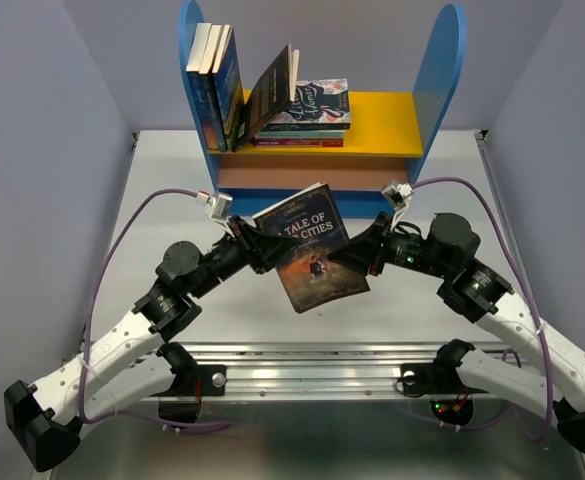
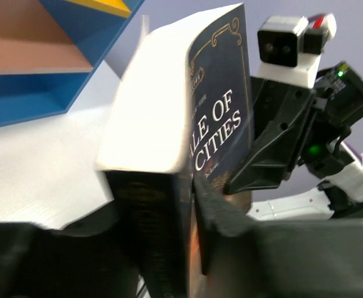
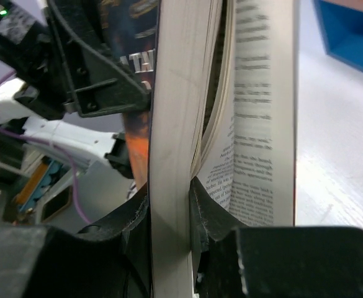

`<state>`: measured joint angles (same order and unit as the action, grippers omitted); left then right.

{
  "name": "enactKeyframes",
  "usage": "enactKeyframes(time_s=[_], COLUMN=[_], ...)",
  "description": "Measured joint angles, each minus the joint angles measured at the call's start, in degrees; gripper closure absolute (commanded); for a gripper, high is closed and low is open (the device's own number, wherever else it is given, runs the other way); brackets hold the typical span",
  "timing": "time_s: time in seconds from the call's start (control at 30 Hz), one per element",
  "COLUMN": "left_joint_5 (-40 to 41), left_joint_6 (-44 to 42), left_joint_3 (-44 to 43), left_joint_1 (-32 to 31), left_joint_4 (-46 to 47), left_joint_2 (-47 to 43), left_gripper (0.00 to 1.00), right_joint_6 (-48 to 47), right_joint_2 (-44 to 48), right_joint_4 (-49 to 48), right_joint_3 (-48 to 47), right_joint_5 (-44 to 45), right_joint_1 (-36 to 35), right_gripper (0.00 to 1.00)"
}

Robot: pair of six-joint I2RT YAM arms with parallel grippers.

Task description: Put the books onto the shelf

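**Top view.** The book [image 1: 310,250] hangs above the table [image 1: 152,180], bridged between both sets of jaws and short of the shelf [image 1: 442,80]. The left gripper [image 1: 255,245] takes its spine edge. The right gripper [image 1: 357,258] takes the opposite edge. The cover faces up, and the long axis runs from the arm bases toward the shelf, skewed slightly. From both jaws the shelf lies straight ahead, with neither arm clearly nearer. On the yellow board [image 1: 382,110] stand the upright books [image 1: 217,85], then a leaning book [image 1: 272,90], then a flat stack [image 1: 312,115]. Bare board remains beyond the stack.

**Left wrist.** The book stands between the fingers [image 2: 221,208], spine toward the palm. One finger presses the cover. The other side is in shadow, but the jaws appear closed on the spine. Ahead of them, the right gripper grips the far edge.

**Right wrist.** The jaws are nearly closed on the cover and a block of pages only. The remaining pages splay loose to one side, with print visible.

**Appearance.** A thick paperback with a dark blue cover, a white title and an orange patch low on the cover.

**Judgement.** Shelving requires the long axis vertical, so one arm must release. The spine grip is the sounder hold, since the page grip lets the book fan open.
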<state>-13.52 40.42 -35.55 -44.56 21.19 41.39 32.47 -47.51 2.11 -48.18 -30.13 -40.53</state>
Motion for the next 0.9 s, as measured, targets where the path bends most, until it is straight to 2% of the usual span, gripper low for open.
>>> enactKeyframes(time_s=[0.03, 0.07, 0.1, 0.17, 0.23, 0.27, 0.3, 0.4, 0.57, 0.77, 0.9], left_joint_5=[0.0, -0.1, -0.1, 0.1, 0.7, 1.0, 1.3, 1.8, 4.3, 7.7, 8.6], left_joint_6=[0.3, 0.4, 0.4, 0.4, 0.2, -0.1, -0.3, -1.3, -7.2, -15.0, -19.3], left_joint_3=[0.0, 0.0, 0.0, 0.2, 0.6, 0.6, 0.7, 0.4, -6.7, -26.0, -38.0], left_joint_1=[0.1, 0.2, 0.3, 0.4, 0.5, 0.5, 0.5, 0.0, -0.4, -0.5, -0.9], left_joint_4=[0.5, 1.1, 1.5, 1.8, 1.7, 1.7, 1.7, 0.4, -7.6, -13.6, -13.8], left_joint_2=[0.2, 0.2, 0.2, 0.2, 0.1, 0.1, 0.1, 0.2, 6.2, 18.5, 24.4], left_gripper=[0.92, 1.0, 1.0, 1.0, 1.0, 1.0, 1.0, 1.0, 1.0, 1.0, 1.0], right_joint_6=[-0.3, -0.8, -1.1, -1.6, -1.9, -2.2, -2.3, -3.1, -2.5, 0.0, -0.3], right_joint_2=[-0.1, -0.4, -0.7, -1.3, -1.6, -1.8, -2.0, -1.9, 1.7, 4.0, 2.8], right_joint_4=[0.2, 0.3, 0.2, 0.2, 0.6, 0.9, 1.1, 1.4, 4.0, 11.5, 15.1], right_joint_3=[0.0, 0.0, 0.0, -0.1, -0.2, -0.3, -0.5, -0.7, -0.8, -1.1, -1.1], right_joint_5=[1.0, 2.1, 2.9, 4.4, 5.9, 6.8, 8.1, 12.5, 27.3, 55.5, 64.5], right_joint_1=[0.0, 0.0, 0.0, 0.0, 0.0, 0.0, 0.0, 0.0, 0.0, -0.2, -0.2], right_gripper=[0.99, 0.98, 0.96, 0.82, 0.58, 0.33, 0.03, 0.0, 0.0, 0.0, 0.0])
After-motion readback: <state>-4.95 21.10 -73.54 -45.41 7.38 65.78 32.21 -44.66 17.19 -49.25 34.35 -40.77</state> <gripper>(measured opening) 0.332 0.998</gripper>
